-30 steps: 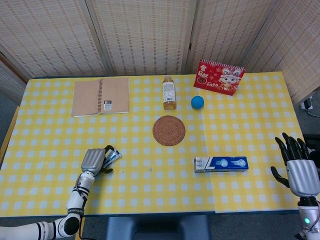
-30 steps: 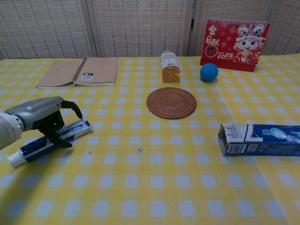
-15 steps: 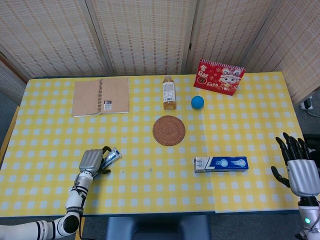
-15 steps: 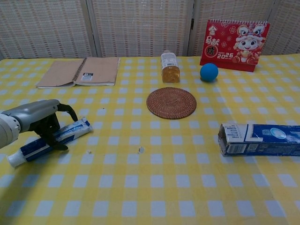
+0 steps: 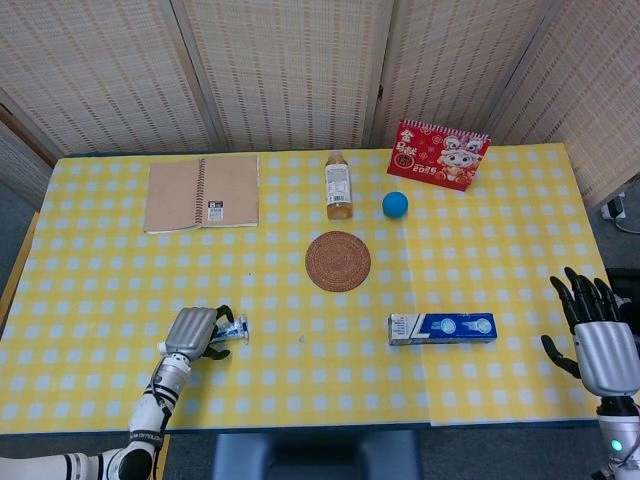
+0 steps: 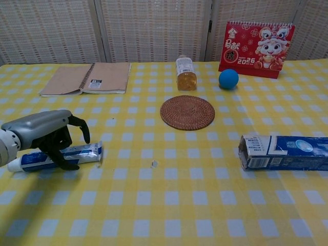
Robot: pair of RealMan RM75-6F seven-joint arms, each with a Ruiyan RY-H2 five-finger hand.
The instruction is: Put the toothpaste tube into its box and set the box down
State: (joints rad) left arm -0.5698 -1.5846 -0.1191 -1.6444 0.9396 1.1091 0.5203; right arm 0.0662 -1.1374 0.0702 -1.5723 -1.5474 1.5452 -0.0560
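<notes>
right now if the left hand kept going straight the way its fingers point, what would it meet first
The left hand, curled over the blue-and-white toothpaste tube, points roughly rightward across the yellow checked tablecloth. The first thing in that line looks like the tablecloth just ahead of the fingers, though depth is uncertain.

Bright, even overhead light; soft faint shadows; sharp focus throughout.
</notes>
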